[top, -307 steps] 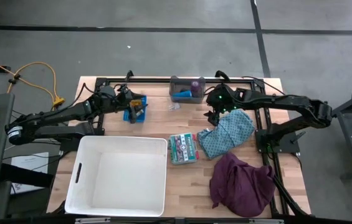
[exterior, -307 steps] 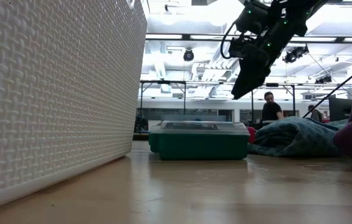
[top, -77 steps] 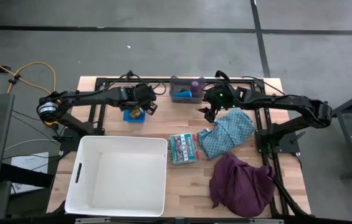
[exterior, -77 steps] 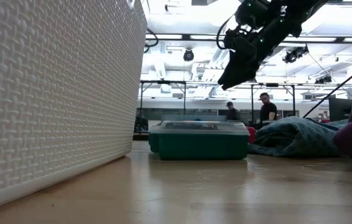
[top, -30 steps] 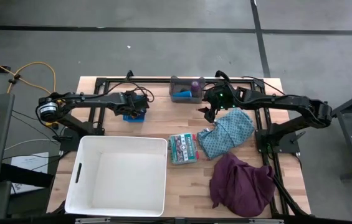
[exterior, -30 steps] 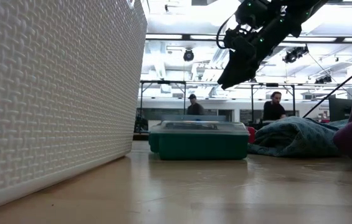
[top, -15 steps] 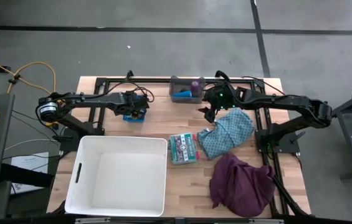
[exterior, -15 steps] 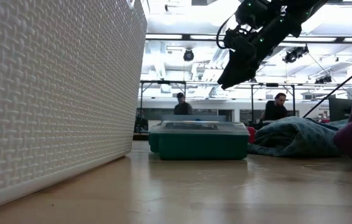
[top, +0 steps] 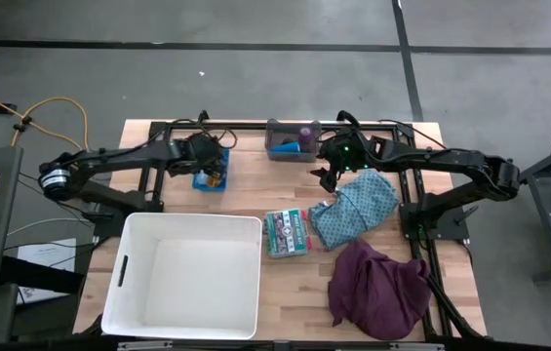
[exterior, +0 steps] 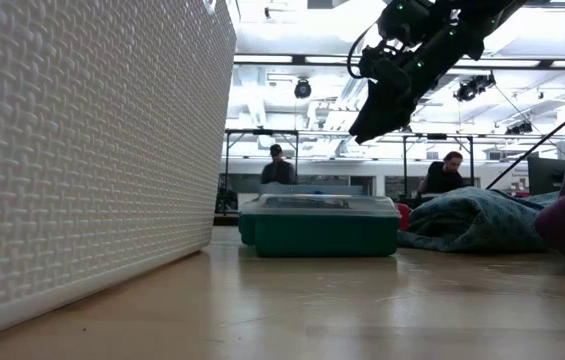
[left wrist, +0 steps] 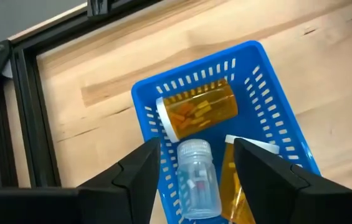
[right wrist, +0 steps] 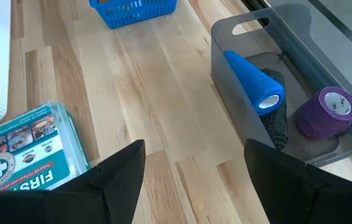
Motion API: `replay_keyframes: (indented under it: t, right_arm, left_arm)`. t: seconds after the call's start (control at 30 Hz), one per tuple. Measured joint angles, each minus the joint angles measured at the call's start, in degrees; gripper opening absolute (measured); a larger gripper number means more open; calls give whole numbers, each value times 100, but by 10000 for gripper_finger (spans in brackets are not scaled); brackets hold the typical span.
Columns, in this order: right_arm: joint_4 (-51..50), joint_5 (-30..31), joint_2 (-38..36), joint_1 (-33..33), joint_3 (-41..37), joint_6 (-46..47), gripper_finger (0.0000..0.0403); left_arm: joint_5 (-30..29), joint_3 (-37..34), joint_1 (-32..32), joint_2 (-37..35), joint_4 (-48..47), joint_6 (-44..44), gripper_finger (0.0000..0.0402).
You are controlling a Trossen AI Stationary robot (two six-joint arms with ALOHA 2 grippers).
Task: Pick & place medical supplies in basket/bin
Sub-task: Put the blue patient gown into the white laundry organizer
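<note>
Our left gripper (left wrist: 195, 163) hangs right over the blue basket (left wrist: 274, 116), and its two fingers are spread apart with nothing between them. Below it we see an orange bottle (left wrist: 197, 112) lying on its side, a clear bottle (left wrist: 196, 180) just under the gap, and another orange bottle (left wrist: 238, 186) beside that. Our right gripper (right wrist: 194, 163) waits up in the air, fingers wide apart and holding nothing. Ahead of it sits a gray bin (right wrist: 244, 37) with the blue roll (right wrist: 255, 81) and the purple roll (right wrist: 328, 111) inside. The teal cloth (top: 355, 208) and the maroon cloth (top: 377, 287) lie on the table (top: 246, 200) near it.
</note>
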Motion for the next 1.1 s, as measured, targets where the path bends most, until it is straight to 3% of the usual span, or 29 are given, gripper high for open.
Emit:
replay_keyframes:
  t: [0.33,0.57,0.83,1.1]
  right_arm:
    - [1,0,0,0,0,0,262]
    - [1,0,0,0,0,1,262]
    - [1,0,0,0,0,0,262]
    - [1,2,0,2,0,1,262]
  left_arm:
    - [16,0,-38,-17,194,511,194]
    - [168,0,-37,-17,975,1728,194]
    - [1124,0,-35,-17,2107,3466,194]
    - [1827,0,-37,-17,2432,4250,194]
